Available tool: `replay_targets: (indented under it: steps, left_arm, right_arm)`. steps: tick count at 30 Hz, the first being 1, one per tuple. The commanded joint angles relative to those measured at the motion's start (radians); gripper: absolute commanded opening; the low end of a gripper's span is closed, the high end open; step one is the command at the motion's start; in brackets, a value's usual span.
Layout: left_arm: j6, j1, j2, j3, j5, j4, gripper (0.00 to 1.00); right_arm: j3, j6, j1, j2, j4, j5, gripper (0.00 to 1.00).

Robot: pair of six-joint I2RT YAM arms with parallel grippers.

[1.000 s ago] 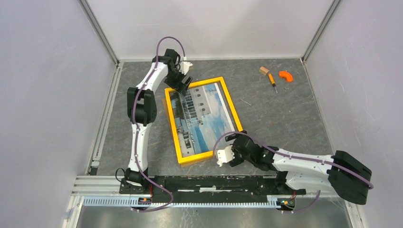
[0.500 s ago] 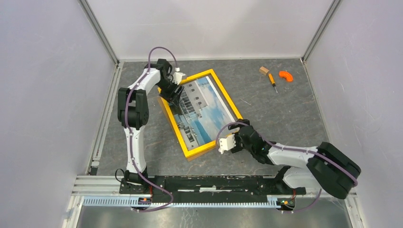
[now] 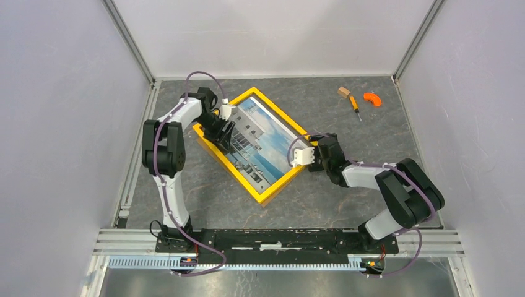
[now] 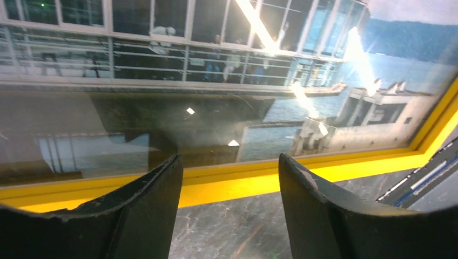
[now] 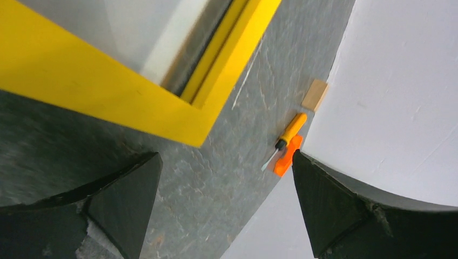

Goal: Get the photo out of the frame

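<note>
The frame [image 3: 282, 116], yellow-bordered, lies face up and slanted in the middle of the grey table. The photo [image 3: 263, 142] of a white building and blue water sits inside it under glass. My left gripper [image 3: 224, 133] is at the frame's left corner. In the left wrist view its tips [image 4: 229, 162] stand apart over the yellow border [image 4: 351, 164], with border and bare table between them and the photo [image 4: 216, 81] beyond. My right gripper [image 3: 301, 156] is beside the frame's right corner. Its jaws [image 5: 224, 162] are wide open over bare table, just short of the yellow corner [image 5: 108, 81].
An orange-handled screwdriver [image 3: 355, 105], a small wooden block [image 3: 343, 92] and an orange curved piece [image 3: 372, 99] lie at the back right, also visible as the screwdriver [image 5: 289, 135] and block [image 5: 315, 94]. White walls enclose the table; metal rails run along the left and near edges.
The frame has swung counter-clockwise on the table. My left gripper moved left and nearer with the frame's corner, its jaws narrowing. My right gripper moved up along the opposite corner.
</note>
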Motion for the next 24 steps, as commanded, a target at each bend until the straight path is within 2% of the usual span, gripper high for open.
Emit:
replay_targets:
  steps: [1,5,10,14,17,24]
  left_arm:
    - [-0.076,0.005,-0.109,-0.03,0.053,-0.025,0.76]
    - [-0.223,0.056,-0.144,-0.005,0.078,0.03,0.86]
    - [-0.205,0.104,-0.106,0.185,0.045,0.01,1.0]
    - [-0.154,0.151,0.026,0.402,0.005,-0.043,1.0]
    - [-0.127,0.165,0.133,0.528,-0.012,-0.075,1.0]
    - [-0.087,0.166,0.309,0.667,-0.023,-0.074,1.0]
  right_arm:
    - [0.039,-0.008,-0.074,-0.007,-0.102,0.004,0.98]
    - [0.097,0.043,-0.133,-0.086,-0.261,-0.037,0.98]
    - [0.11,0.151,-0.164,-0.236,-0.491,-0.105,0.98]
    - [0.29,0.49,-0.164,-0.251,-0.774,-0.239,0.98]
    - [0.406,0.734,-0.165,-0.195,-0.894,-0.363,0.98]
    - [0.439,0.929,-0.23,-0.085,-0.978,-0.635,0.98]
